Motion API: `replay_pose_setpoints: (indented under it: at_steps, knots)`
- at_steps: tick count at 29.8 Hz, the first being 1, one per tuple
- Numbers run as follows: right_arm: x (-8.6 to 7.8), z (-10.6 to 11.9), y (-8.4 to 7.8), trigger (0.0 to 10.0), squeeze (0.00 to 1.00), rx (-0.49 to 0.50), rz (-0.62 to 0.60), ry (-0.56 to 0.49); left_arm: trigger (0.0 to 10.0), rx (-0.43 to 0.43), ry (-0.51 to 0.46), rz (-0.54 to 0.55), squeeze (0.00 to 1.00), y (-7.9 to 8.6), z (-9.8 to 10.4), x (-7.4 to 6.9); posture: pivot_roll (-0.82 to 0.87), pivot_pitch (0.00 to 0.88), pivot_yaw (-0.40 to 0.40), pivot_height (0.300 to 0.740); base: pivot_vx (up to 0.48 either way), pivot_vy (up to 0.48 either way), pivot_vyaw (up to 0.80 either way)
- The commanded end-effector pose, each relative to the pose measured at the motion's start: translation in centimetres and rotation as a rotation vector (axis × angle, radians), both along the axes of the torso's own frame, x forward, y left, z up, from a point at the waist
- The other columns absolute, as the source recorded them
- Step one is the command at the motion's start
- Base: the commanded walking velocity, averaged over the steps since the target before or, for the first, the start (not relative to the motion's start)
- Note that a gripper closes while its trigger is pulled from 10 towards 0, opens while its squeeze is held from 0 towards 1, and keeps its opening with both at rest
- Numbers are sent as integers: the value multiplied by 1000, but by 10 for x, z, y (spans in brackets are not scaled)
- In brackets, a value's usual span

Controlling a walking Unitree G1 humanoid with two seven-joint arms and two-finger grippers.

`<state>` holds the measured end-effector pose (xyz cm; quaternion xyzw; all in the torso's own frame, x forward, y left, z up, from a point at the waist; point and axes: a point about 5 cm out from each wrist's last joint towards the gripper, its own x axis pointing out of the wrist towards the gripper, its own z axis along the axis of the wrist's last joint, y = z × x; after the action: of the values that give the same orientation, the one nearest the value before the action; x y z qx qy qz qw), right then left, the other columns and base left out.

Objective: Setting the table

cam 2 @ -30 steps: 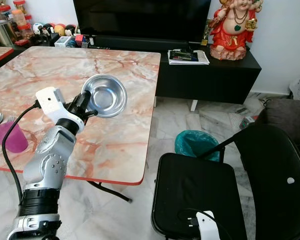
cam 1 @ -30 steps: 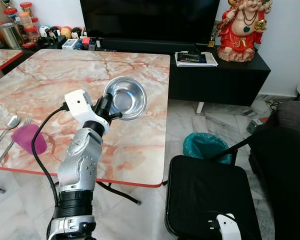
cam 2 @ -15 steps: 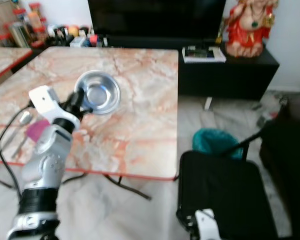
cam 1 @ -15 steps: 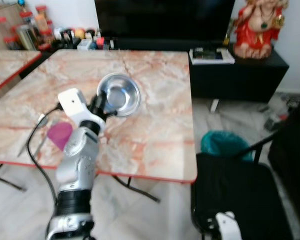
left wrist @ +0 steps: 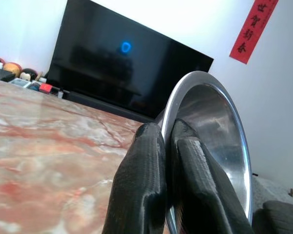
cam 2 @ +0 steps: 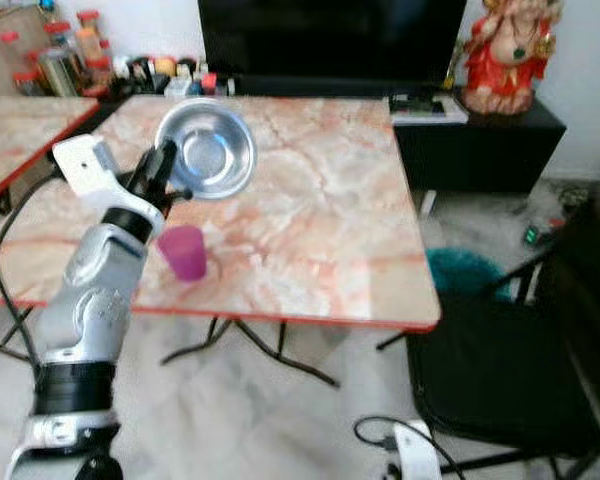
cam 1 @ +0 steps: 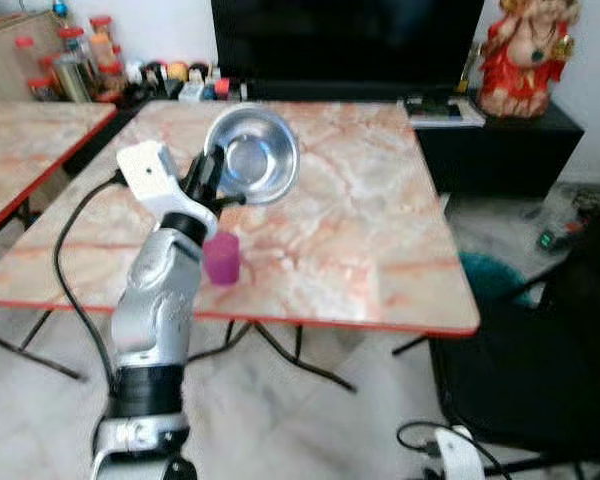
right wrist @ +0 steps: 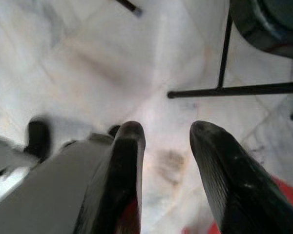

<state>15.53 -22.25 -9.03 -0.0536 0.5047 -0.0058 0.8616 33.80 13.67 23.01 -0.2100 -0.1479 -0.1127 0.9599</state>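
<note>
My left gripper point(cam 1: 208, 178) is raised over the marble table point(cam 1: 360, 230) and shut on the rim of a steel bowl point(cam 1: 254, 153), which is tilted up on edge. In the left wrist view both black fingers point(left wrist: 151, 185) pinch the bowl's rim point(left wrist: 224, 126). A purple cup point(cam 1: 221, 258) stands on the table near its front edge, just below the left arm. My right gripper point(right wrist: 163, 161) hangs low over the floor, open with nothing between its fingers.
A second marble table point(cam 1: 20, 140) stands at the left. Behind the tables are a black TV point(cam 1: 345, 40), jars and small items point(cam 1: 80, 60), and a red statue point(cam 1: 525, 50) on a black cabinet. A black chair point(cam 1: 540, 370) and a teal bin point(cam 2: 465, 270) lie at the right.
The camera has shifted left, so the table now sits more to the centre. The bowl stays held in my left gripper, raised slightly higher against the table.
</note>
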Motion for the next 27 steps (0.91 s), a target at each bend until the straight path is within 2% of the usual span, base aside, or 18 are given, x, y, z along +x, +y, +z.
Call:
replay_pose_setpoints:
  at_steps: [1,5,14,27]
  knots:
    - [6,1,5,10000,0,13,-2,-17,10000,-7,-25,39,0,11,6,0,15,0,-3,740,0,476,0]
    - [6,2,5,10000,0,13,-3,-20,10000,-10,-11,67,0,17,2,0,15,0,-4,740,0,476,0]
    - [8,2,5,10000,0,19,-7,-31,10000,-9,-13,80,0,19,3,-1,19,0,-9,740,0,476,0]
    - [9,3,5,10000,0,22,-1,-35,10000,11,28,120,0,28,-11,-3,26,0,-14,740,0,476,0]
